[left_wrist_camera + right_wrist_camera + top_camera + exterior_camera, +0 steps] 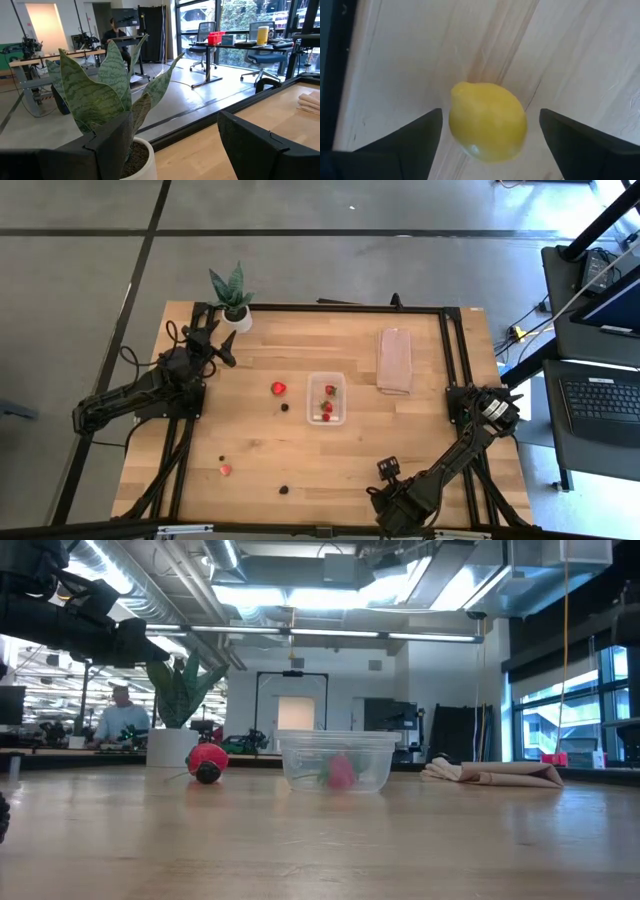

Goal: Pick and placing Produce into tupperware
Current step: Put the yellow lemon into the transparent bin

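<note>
The yellow lemon (488,121) lies on the wooden table between the two fingers of my right gripper (490,131). That gripper is open and points straight down near the table's near edge; a narrow gap shows on each side of the lemon. In the high view the gripper's body (397,498) hides the lemon. The clear tupperware (327,399) stands mid-table with red strawberries (327,408) inside. Left of it lie a strawberry (278,388) and a dark berry (285,407). My left gripper (187,150) waits open at the far left, beside the plant.
A potted plant (232,298) stands at the far left corner. A pinkish folded cloth (395,360) lies right of the tupperware. Near the front left are a pinkish piece (225,470) and dark berries (284,490). A black frame (450,340) borders the table.
</note>
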{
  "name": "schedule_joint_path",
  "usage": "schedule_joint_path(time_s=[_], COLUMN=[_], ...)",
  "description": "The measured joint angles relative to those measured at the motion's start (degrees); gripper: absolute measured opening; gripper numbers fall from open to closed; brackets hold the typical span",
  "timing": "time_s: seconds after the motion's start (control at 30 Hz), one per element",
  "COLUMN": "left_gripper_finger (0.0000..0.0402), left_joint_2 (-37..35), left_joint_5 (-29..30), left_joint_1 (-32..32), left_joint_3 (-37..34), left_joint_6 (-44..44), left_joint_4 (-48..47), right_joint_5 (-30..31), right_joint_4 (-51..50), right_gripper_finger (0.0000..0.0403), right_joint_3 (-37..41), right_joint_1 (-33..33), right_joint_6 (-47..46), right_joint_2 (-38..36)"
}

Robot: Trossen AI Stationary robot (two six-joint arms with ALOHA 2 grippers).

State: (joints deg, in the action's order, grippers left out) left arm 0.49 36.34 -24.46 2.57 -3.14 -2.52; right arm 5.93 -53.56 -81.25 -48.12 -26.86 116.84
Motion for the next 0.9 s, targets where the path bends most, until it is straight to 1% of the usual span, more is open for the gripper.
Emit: schedule_joint_path(time_s=[0.43, 0.77, 0.9], left_gripper_finger=[0.0285, 0.0285, 0.0285], left_joint_2=[0.0, 0.0, 0.0], left_joint_5=[0.0, 0.0, 0.0], left_joint_1=[0.0, 0.0, 0.0], left_joint_3=[0.0, 0.0, 0.0], left_joint_6=[0.0, 0.0, 0.0], left_joint_4=[0.0, 0.0, 0.0], right_joint_5=[0.0, 0.1, 2.3], right_joint_4=[0.2, 0.2, -0.2], right_gripper_finger=[0.0216, 0.0216, 0.0216], right_joint_3=[0.0, 0.0, -0.8], right_joint_1=[0.0, 1.8, 3.9], right_joint_6=[-0.7, -17.0, -20.9], right_joint_2=[0.0, 0.0, 0.0])
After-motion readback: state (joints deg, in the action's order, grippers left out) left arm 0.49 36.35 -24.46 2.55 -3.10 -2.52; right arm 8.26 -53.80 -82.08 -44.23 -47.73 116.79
